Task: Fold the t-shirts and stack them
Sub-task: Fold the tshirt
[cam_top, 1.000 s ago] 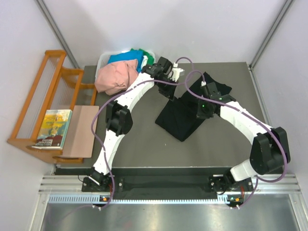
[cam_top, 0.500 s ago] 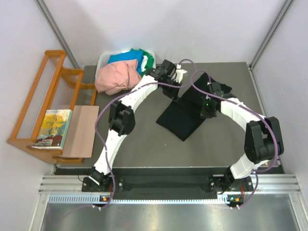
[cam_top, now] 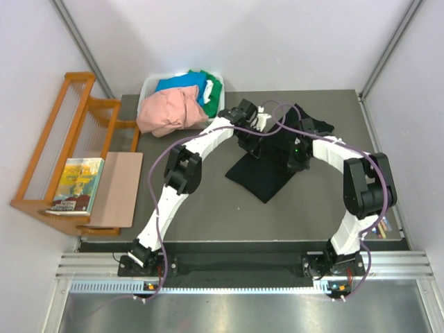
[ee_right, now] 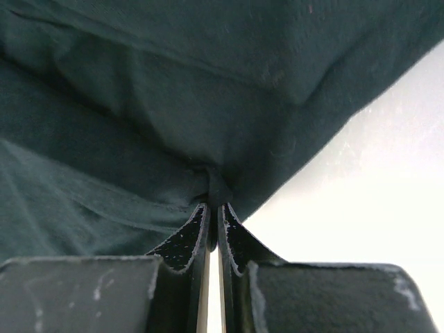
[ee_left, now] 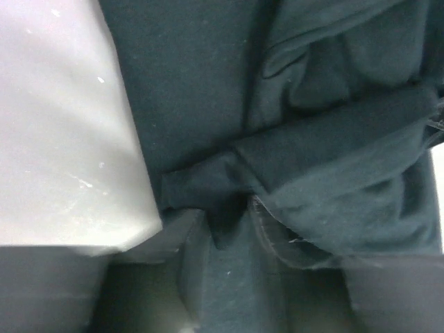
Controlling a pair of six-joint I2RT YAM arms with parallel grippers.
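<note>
A large black t-shirt [cam_top: 263, 170] lies partly folded mid-table, its far part bunched between the two grippers. My left gripper [cam_top: 258, 123] is at its far left edge. In the left wrist view its jaws [ee_left: 229, 236] stand apart, with a slack fold of the black cloth [ee_left: 326, 139] lying between the tips. My right gripper [cam_top: 307, 130] is at the far right part, and its jaws [ee_right: 214, 208] are shut on a pinch of the same shirt [ee_right: 173, 104]. Salmon-pink [cam_top: 170, 111], blue [cam_top: 182, 83] and green [cam_top: 211, 87] t-shirts are heaped at the far left.
The coloured shirts sit in and over a white bin [cam_top: 148, 89] at the table's far left corner. A wooden rack [cam_top: 69, 132] stands left of the table, with a book [cam_top: 75, 184] and a brown board [cam_top: 116, 189] on it. Bare table [ee_left: 62, 139] shows beside the black shirt.
My left gripper has moved right and nearer over the black shirt's edge, and its jaws have parted. The right arm's elbow has swung inward while its gripper keeps its pinch.
</note>
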